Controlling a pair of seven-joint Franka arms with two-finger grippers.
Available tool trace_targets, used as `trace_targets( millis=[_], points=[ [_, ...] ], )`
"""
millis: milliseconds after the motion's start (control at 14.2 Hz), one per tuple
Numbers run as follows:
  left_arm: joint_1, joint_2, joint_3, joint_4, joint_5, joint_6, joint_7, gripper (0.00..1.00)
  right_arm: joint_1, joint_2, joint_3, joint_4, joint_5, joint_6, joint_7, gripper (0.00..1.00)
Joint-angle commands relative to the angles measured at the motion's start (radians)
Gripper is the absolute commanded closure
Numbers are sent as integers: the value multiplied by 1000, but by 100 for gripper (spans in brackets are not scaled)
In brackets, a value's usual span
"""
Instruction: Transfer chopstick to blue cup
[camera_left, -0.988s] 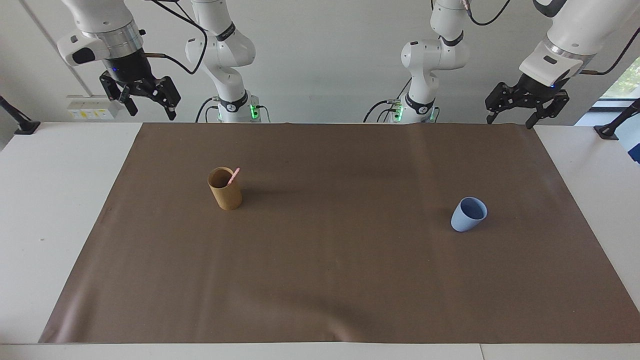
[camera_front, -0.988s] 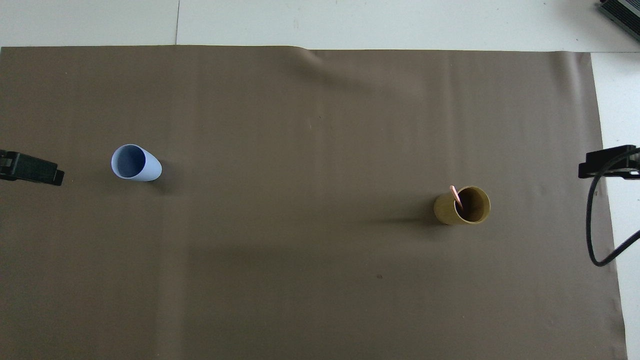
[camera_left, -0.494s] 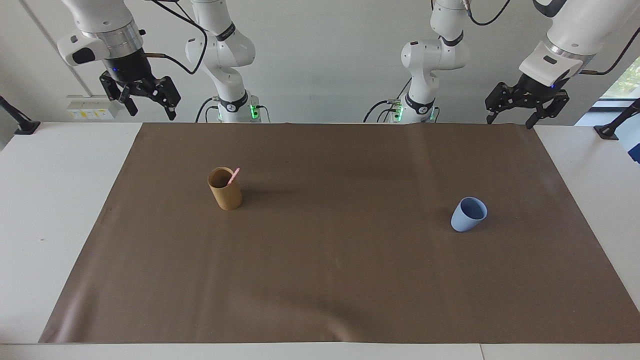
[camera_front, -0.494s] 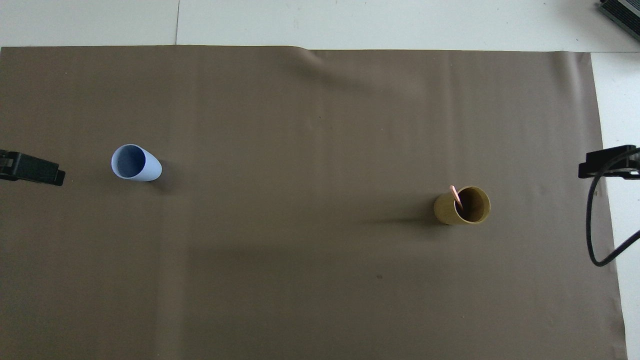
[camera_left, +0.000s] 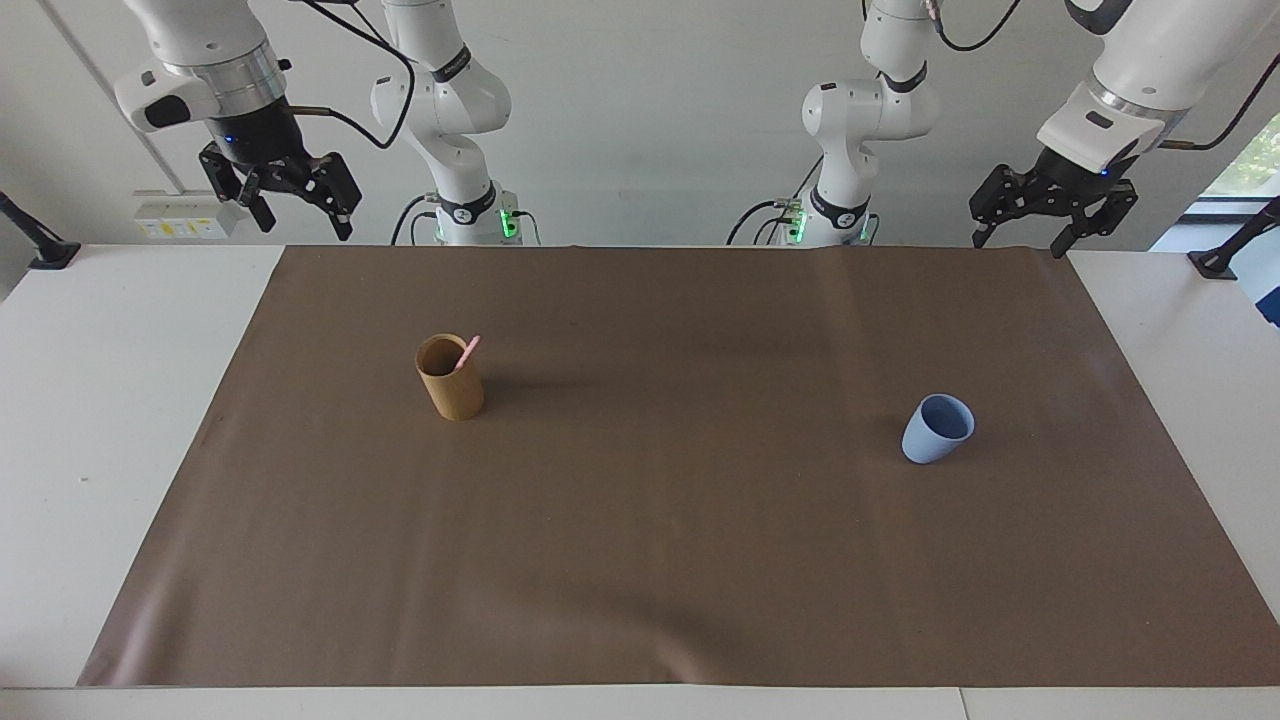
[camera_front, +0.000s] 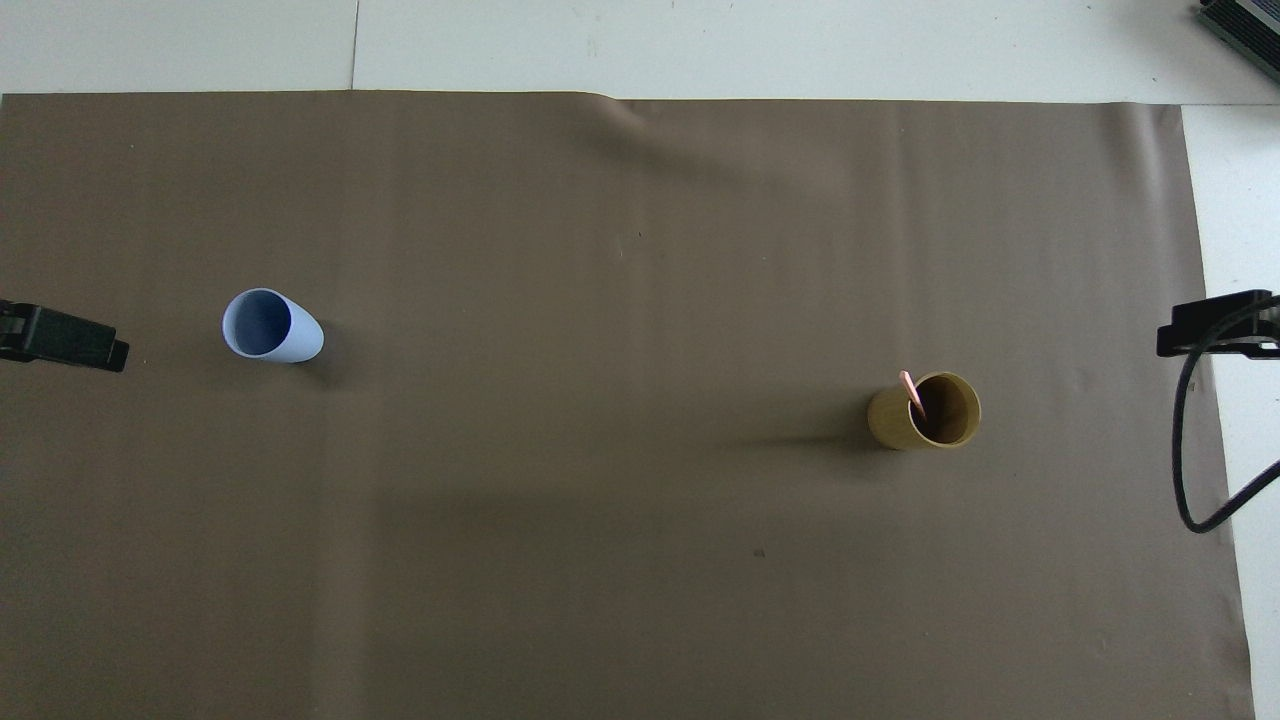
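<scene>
A thin light pink chopstick (camera_left: 467, 353) stands leaning in a tan-brown cylindrical cup (camera_left: 450, 382) toward the right arm's end of the table; it also shows in the overhead view (camera_front: 910, 388), in the tan cup (camera_front: 925, 412). The blue cup (camera_left: 938, 428) stands upright toward the left arm's end, and the overhead view shows it empty (camera_front: 270, 326). My right gripper (camera_left: 305, 225) hangs open and empty above the mat's corner by its base. My left gripper (camera_left: 1018, 243) hangs open and empty above the other corner. Both arms wait, well away from the cups.
A brown mat (camera_left: 640, 520) covers most of the white table (camera_left: 100, 400), with a slight wrinkle at its edge farthest from the robots (camera_front: 640, 120). A black cable (camera_front: 1195, 470) loops by the right gripper's tip (camera_front: 1215, 325).
The right gripper has not visibly moved. The cups, the chopstick and the left gripper have not visibly moved.
</scene>
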Motion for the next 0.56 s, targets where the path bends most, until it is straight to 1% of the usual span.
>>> trace_targets(
  millis=[0,141,282,353,494],
  points=[
    [6,-3,-1,4,-10,-4,5,0,-5,-18,1,-18,9,-7,-16,0],
    [10,-5,-1,0,-12,8,13,0,-5,-18,1,-18,9,-7,-18,0],
    [21,-5,0,-17,-12,51,17,0,-5,-18,1,-18,9,-7,-18,0],
    [24,-5,0,-34,-12,84,17,0,-5,-18,1,-18,9,-7,-16,0],
    [27,-2,0,-98,-12,169,17,0,-5,-18,1,-18,9,-7,-16,0]
  ],
)
